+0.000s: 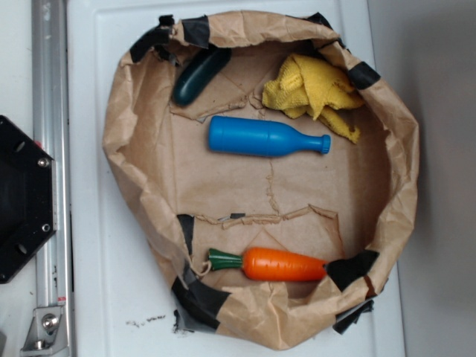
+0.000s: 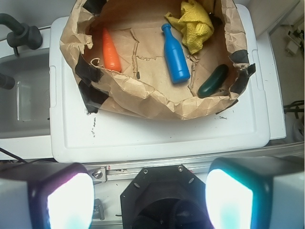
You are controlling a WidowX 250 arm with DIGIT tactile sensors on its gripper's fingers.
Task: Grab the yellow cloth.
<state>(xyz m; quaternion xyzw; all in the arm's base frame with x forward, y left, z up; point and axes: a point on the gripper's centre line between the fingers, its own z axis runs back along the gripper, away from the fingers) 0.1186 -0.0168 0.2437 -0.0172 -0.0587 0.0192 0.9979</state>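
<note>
A crumpled brown paper basin (image 1: 126,126), its rim patched with black tape (image 1: 197,297), sits on a white plastic lid (image 1: 111,297). Inside lie a blue bottle (image 1: 264,137) on its side, a dark green cucumber (image 1: 199,74) near the rim, and an orange carrot (image 1: 279,263) (green top included), well apart from the bottle.

Gripper fingers (image 2: 59,200) blurred, cut off by bottom edge in wrist view. Cloth (image 2: 194,24) top cropped. Black base (image 1: 22,197) cut off left.

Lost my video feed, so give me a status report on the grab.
Gripper open, high, well short of the paper nest. Yellow cloth untouched, crumpled against the nest wall. Blue bottle lies right beside it.
</note>
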